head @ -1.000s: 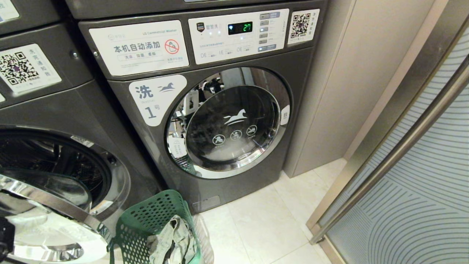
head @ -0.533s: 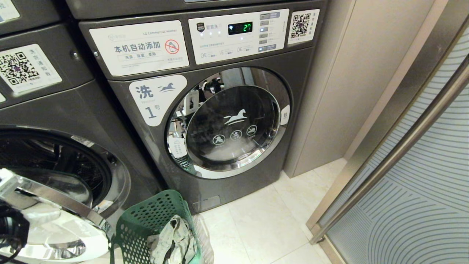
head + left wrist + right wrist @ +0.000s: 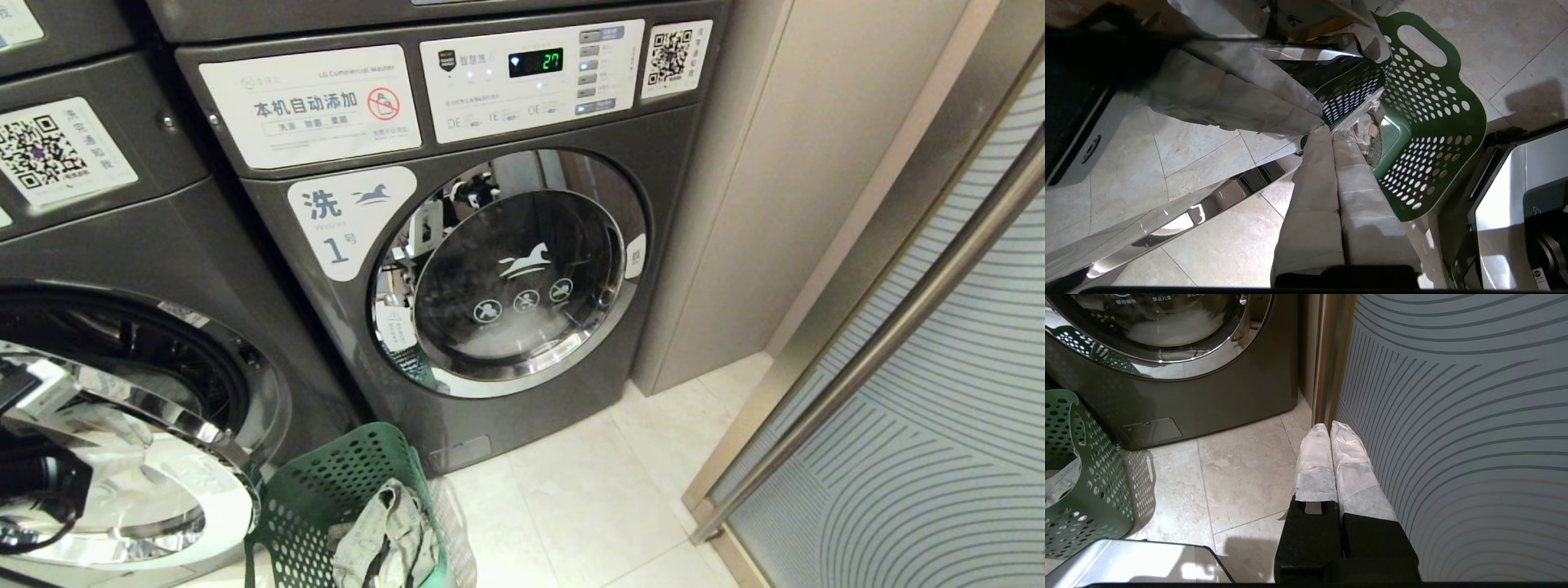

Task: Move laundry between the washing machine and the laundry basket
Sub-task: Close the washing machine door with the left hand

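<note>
1. The washing machine [image 3: 122,245] fills the left edge of the head view, dark grey; its round chrome-rimmed door [image 3: 122,482] stands swung open at the lower left of the frame, with the dark drum [image 3: 131,359] visible behind it
2. The left gripper [image 3: 1331,132] shows in the left wrist view with its two cloth-wrapped fingers [image 3: 1310,196] pressed flat together and nothing between them; the tips lie against the chrome rim of the open door, just by the near wall of the basket
3. In the head view only a black part of the left arm [image 3: 41,482] shows, at the lower left edge in front of the door
4. The laundry basket [image 3: 326,490] is dark green with round holes and stands on the pale tiled floor [image 3: 588,498] at the bottom of the head view, left of centre, between the two machines
5. The laundry [image 3: 384,539] lies inside the basket (a crumpled grey-beige bundle with darker patches), partly cut by the bottom edge of the frame
6. A second like machine [image 3: 457,245], marked "1", takes the centre of the head view with its door shut and a green display reading 27
7. The right gripper [image 3: 1331,426] hangs with fingers closed on nothing, beside a striped glass panel [image 3: 1453,416] in the right wrist view
</note>
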You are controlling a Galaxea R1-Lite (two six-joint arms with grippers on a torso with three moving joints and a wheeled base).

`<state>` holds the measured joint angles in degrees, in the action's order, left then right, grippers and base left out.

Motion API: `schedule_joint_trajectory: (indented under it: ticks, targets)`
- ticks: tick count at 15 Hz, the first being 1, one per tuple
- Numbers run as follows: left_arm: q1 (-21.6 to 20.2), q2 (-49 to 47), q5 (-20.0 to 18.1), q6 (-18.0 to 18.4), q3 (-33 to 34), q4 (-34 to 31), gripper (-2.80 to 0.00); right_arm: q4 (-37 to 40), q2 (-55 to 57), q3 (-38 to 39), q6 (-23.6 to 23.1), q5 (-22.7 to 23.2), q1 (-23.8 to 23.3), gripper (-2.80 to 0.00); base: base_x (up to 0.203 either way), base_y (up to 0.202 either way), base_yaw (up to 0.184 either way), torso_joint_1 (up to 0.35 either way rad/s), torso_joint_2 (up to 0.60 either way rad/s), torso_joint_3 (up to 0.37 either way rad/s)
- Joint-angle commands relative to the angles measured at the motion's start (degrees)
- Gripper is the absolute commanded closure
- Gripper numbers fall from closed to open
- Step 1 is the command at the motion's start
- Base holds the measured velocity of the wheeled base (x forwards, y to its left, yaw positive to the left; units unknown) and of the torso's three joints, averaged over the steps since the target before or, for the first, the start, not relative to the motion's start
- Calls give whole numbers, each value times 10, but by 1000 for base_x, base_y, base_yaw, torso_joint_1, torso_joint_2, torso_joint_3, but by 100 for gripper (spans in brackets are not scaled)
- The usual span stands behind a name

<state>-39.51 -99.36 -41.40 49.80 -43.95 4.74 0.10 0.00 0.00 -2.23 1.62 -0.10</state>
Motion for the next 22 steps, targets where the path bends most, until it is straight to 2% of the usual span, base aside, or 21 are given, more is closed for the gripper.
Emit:
schedule_joint_trajectory:
  ticks: [1, 4, 6, 11, 18, 20, 22]
  targets:
    - [15, -22, 2, 0, -20, 2, 0, 0, 0, 0, 0, 0, 0, 0, 0, 0, 0, 0, 0, 0]
    - [44, -49, 27, -1, -42, 8, 0, 0, 0, 0, 0, 0, 0, 0, 0, 0, 0, 0, 0, 0]
    - [66, -66, 44, -10, -49, 34, 0, 0, 0, 0, 0, 0, 0, 0, 0, 0, 0, 0, 0, 0]
    - [117, -102, 93, -74, -54, 124, 0, 0, 0, 0, -1, 0, 0, 0, 0, 0, 0, 0, 0, 0]
    - [128, -124, 136, -91, -69, 134, 0, 0, 0, 0, -1, 0, 0, 0, 0, 0, 0, 0, 0, 0]
    - [130, -128, 146, -107, -73, 144, 0, 0, 0, 0, 0, 0, 0, 0, 0, 0, 0, 0, 0, 0]
    - [137, -137, 170, -137, -80, 171, 0, 0, 0, 0, 0, 0, 0, 0, 0, 0, 0, 0, 0, 0]
